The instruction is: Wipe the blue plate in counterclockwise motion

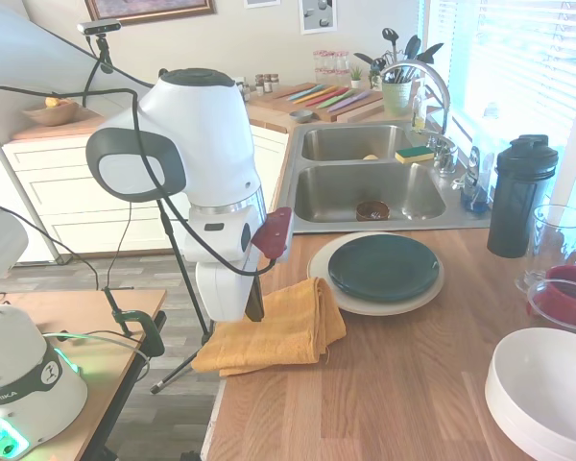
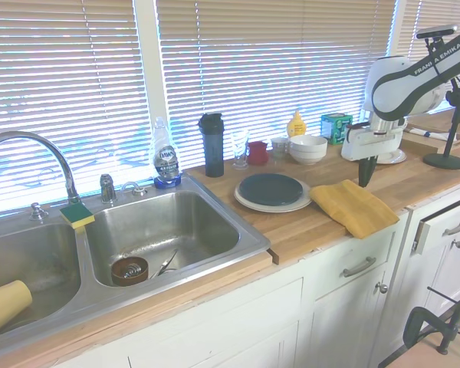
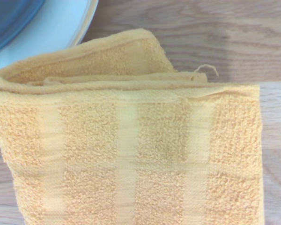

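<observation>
Blue plate (image 1: 383, 266) on cream plate (image 1: 365, 300), near pincer (image 1: 254, 309), apart.

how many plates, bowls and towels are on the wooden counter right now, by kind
plates: 3, the blue plate stacked on the cream-white plate, and another white plate
bowls: 2, the stacked white bowls
towels: 1, the folded yellow towel, lying beside the plates under the gripper
total: 6
</observation>
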`<state>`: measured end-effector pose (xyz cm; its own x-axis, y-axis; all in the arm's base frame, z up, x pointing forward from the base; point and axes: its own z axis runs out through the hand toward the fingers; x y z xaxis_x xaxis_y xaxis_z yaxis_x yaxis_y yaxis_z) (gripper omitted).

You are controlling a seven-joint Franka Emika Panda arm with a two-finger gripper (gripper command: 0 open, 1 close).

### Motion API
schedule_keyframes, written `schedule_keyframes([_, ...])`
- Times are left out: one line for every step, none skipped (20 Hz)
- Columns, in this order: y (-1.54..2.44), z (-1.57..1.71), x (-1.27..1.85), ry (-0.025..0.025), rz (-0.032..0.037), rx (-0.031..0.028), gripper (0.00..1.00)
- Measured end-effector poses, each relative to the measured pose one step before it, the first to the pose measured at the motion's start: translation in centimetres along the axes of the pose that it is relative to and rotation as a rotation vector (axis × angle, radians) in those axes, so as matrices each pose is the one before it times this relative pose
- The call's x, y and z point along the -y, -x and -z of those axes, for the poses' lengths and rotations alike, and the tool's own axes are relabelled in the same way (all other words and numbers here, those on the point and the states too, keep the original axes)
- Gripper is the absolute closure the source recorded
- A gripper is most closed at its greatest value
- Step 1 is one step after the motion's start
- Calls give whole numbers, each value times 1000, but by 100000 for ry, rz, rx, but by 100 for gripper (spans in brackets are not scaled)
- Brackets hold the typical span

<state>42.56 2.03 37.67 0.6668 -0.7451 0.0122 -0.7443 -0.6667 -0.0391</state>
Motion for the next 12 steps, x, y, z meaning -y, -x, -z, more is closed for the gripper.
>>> schedule_keyframes([-4, -32, 1, 107, 79, -22, 0])
schedule_keyframes([-4, -16, -10, 271, 262, -163, 0])
schedule_keyframes([0, -59, -10, 286, 108, 8, 0])
schedule_keyframes([-11, -112, 10, 236, 32, 171, 0])
schedule_keyframes([-28, -148, 31, 276, 3, 261, 0])
schedule_keyframes([-78, -175, 84, 311, -3, 313, 0])
schedule_keyframes([-157, -211, 131, 373, -24, 344, 0])
schedule_keyframes([-286, -210, 159, 356, -153, 334, 0])
schedule_keyframes([-443, -195, 183, 246, -457, 405, 0])
schedule_keyframes([-535, -225, 148, 247, -702, 482, 0])
schedule_keyframes([-668, -188, 142, 191, -780, 514, 0])
schedule_keyframes([-763, -219, 125, 258, -650, 585, 0])
